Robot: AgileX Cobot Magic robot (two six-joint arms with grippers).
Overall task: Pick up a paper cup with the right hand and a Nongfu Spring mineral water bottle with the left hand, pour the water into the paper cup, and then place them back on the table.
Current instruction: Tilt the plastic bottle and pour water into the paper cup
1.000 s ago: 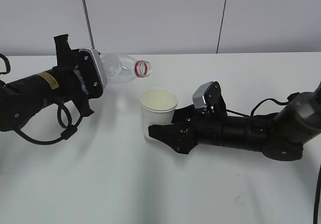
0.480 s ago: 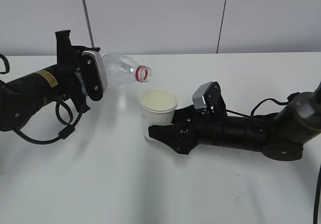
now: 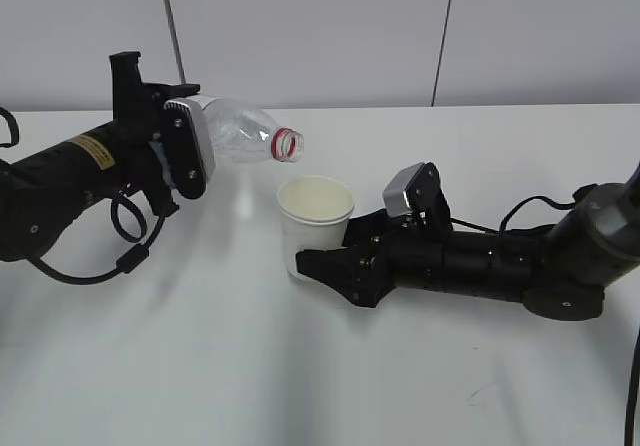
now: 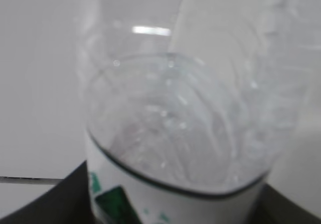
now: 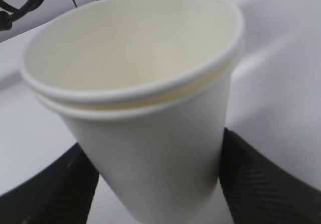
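Presently: clear plastic red-ringed bottle [image 3: 240, 134], tilted, clamped in left gripper [image 3: 185, 151], at cup's 10 o'clock. Tapered white paper cup [image 3: 314, 224] on white bench [image 3: 300, 366], clamped in right gripper [image 3: 335, 263]. Risk: mouth only above rim's left edge; water may spill.

Clear bottle [image 3: 240, 134] with red neck ring, uncapped, tipped near-horizontal, mouth just above left rim edge of white paper cup [image 3: 314, 222]. Cup upright, cream inside, on white surface [image 3: 250, 366].

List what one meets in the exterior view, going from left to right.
Left arm → bottle → cup → grey block → right arm.
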